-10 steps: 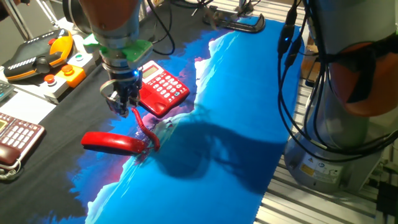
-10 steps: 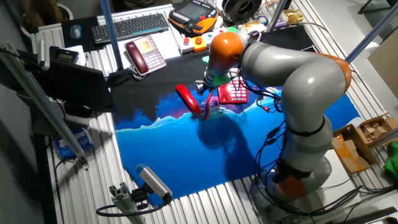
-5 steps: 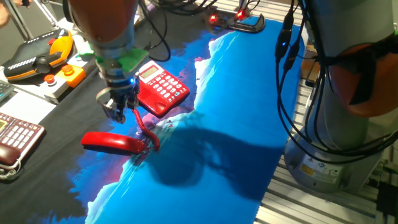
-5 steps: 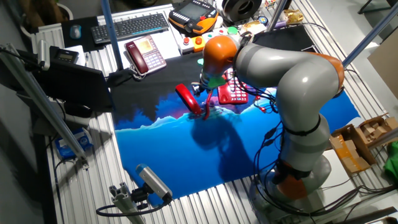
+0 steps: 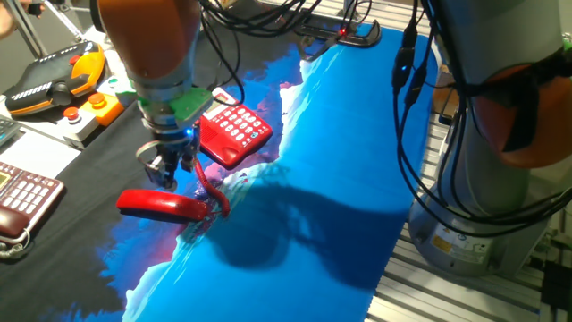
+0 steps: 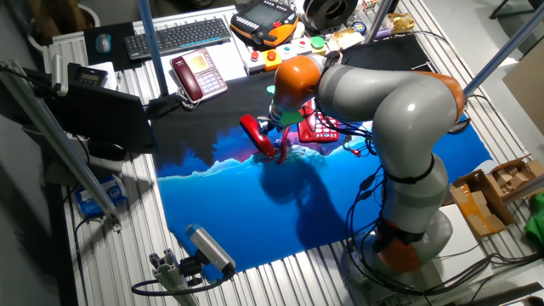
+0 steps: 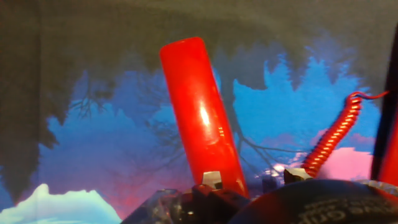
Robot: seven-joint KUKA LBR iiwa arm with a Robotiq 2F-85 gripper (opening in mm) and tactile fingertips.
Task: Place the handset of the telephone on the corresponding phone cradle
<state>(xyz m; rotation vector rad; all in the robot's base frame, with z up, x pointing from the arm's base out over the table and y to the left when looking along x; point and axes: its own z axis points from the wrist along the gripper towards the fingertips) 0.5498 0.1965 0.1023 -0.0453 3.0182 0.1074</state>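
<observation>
Handset (image 5: 161, 205) seen flat on worktop (image 5: 340, 224), near left edge of blue cloth, apart from base, coiled cord (image 5: 211, 190) trailing toward telephone (image 5: 231, 132). Claw (image 5: 167, 170) shifted leftward and lowered over last second, away from keypad, now poised just above handset's middle; fingers parted, nothing gripped. In hand view handset (image 7: 200, 118) runs lengthwise straight ahead of fingers. Cradle (image 5: 213, 150) on base's left side lies bare. Shift judged as approach for pickup; grasp not yet made, placing still to come.
</observation>
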